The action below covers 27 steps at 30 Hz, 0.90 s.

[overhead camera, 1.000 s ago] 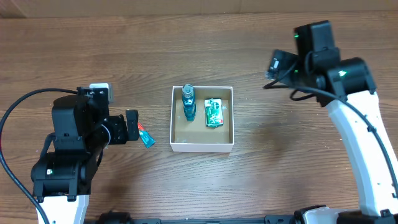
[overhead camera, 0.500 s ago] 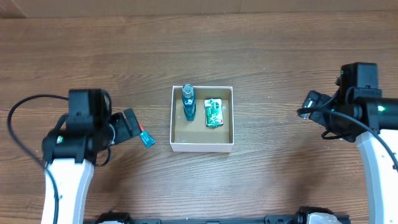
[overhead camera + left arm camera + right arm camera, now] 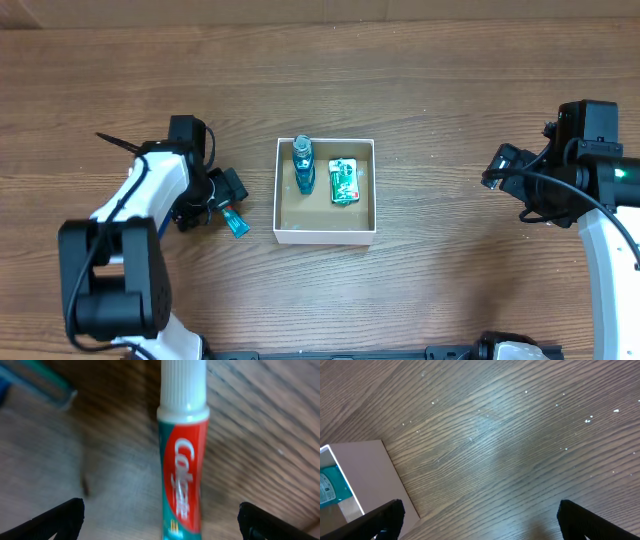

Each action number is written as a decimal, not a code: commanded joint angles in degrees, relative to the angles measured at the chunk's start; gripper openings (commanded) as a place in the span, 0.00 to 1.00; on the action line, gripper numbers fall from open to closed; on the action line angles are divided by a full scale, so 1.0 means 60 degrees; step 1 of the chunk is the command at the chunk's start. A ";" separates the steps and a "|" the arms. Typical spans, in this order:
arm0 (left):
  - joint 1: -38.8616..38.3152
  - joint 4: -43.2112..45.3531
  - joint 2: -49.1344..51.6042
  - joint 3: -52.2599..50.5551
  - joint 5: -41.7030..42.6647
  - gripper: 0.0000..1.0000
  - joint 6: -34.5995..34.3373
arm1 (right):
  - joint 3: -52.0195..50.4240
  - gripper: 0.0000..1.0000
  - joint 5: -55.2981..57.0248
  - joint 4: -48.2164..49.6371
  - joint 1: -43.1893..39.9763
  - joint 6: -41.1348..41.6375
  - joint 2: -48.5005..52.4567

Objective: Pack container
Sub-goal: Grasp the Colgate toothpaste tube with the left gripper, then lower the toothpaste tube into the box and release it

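Observation:
The container (image 3: 325, 236) is a square white-walled box with a brown floor at the table's middle. It holds a blue bottle (image 3: 303, 166) and a green packet (image 3: 343, 181). A red and teal Colgate toothpaste tube (image 3: 237, 222) lies on the wood just left of the box. In the left wrist view the tube (image 3: 182, 460) lies between the spread fingers of my left gripper (image 3: 160, 521), which is open and hovers over it (image 3: 228, 196). My right gripper (image 3: 498, 168) is open and empty over bare wood right of the box (image 3: 479, 515).
The box's right corner (image 3: 365, 475) and a bit of the green packet (image 3: 330, 486) show at the left edge of the right wrist view. A blurred blue-green object (image 3: 35, 382) lies at the top left of the left wrist view.
My left arm has swung round and its gripper has moved right, over the toothpaste tube. My right arm came down from the back right and now holds nearly still.

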 commanded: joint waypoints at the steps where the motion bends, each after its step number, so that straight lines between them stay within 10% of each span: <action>1: -0.0066 0.0361 0.0561 0.0149 0.0073 1.00 -0.0124 | -0.0033 1.00 -0.0062 0.0029 -0.0025 -0.0069 -0.0058; 5: -0.0066 0.0521 0.0692 0.0149 0.0066 0.98 -0.0124 | -0.0033 1.00 -0.0062 0.0029 -0.0025 -0.0069 -0.0058; 11: -0.0062 0.0164 0.0692 0.0149 0.0076 0.60 -0.0124 | -0.0033 1.00 -0.0062 0.0029 -0.0025 -0.0069 -0.0058; 27: -0.0062 -0.0226 0.0685 0.0594 0.0073 0.06 -0.0124 | -0.0033 1.00 -0.0062 0.0022 -0.0025 -0.0073 -0.0058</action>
